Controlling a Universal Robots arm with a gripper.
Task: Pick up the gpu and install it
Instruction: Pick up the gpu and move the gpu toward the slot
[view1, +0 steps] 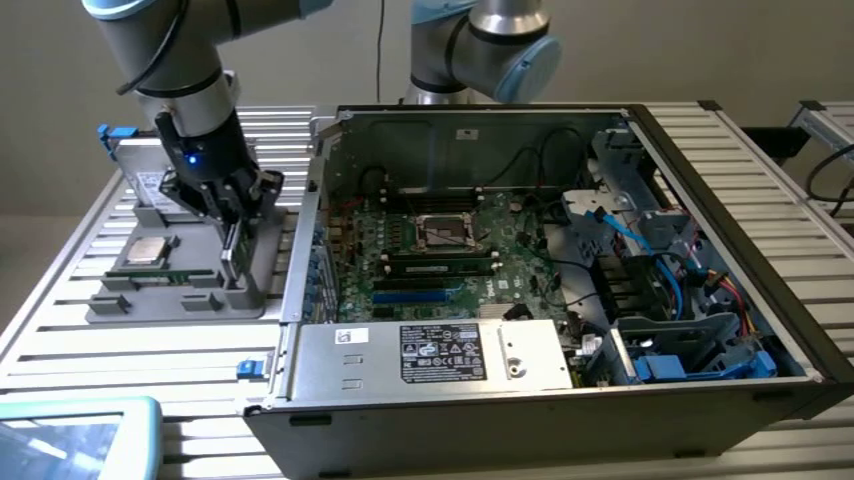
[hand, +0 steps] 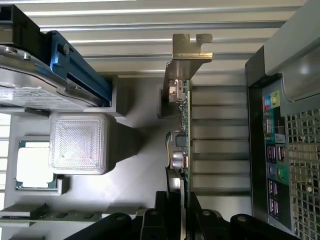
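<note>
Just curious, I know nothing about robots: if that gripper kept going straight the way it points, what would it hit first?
Most likely the gray tray: the gpu is already held in the gripper, which seems to be right at the card's upper edge.

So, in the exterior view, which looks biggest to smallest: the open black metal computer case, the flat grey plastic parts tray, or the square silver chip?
1. Largest: the computer case.
2. Then the grey parts tray.
3. Smallest: the silver chip, lying on that tray.
</note>
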